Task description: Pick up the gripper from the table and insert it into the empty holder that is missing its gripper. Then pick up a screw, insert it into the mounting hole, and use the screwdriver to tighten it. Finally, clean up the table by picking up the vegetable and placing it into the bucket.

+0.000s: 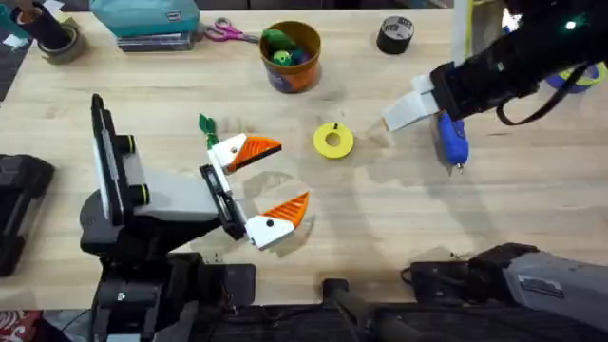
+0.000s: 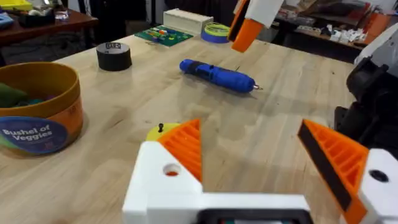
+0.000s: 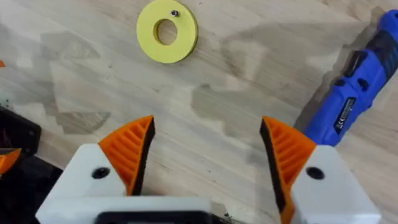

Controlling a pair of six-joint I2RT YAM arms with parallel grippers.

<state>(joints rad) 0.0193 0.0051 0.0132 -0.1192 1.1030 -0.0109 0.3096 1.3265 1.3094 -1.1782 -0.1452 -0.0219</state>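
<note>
My left gripper [image 1: 282, 177] stands open over the table's middle, both white fingers carrying orange ribbed tips. A small green vegetable [image 1: 206, 125] lies just behind its far finger. The tiny dark screw [image 1: 334, 126] [image 2: 160, 127] [image 3: 175, 13] stands on a yellow disc [image 1: 333, 142] [image 3: 166, 31]. The blue screwdriver [image 1: 451, 139] [image 2: 217, 75] [image 3: 353, 102] lies to the disc's right. My right gripper [image 1: 406, 112] [image 3: 208, 149] hovers open between disc and screwdriver, holding nothing. The orange bucket [image 1: 291, 57] [image 2: 38, 115] stands at the back. The loose gripper already sits in its holder on my left arm.
A black tape roll [image 1: 395, 34] [image 2: 114, 56] sits behind the screwdriver. Scissors [image 1: 224, 31] and a teal box [image 1: 147, 19] lie along the back edge, with another tape roll [image 1: 59, 40] at the back left. A black device [image 1: 19, 204] sits at the left edge.
</note>
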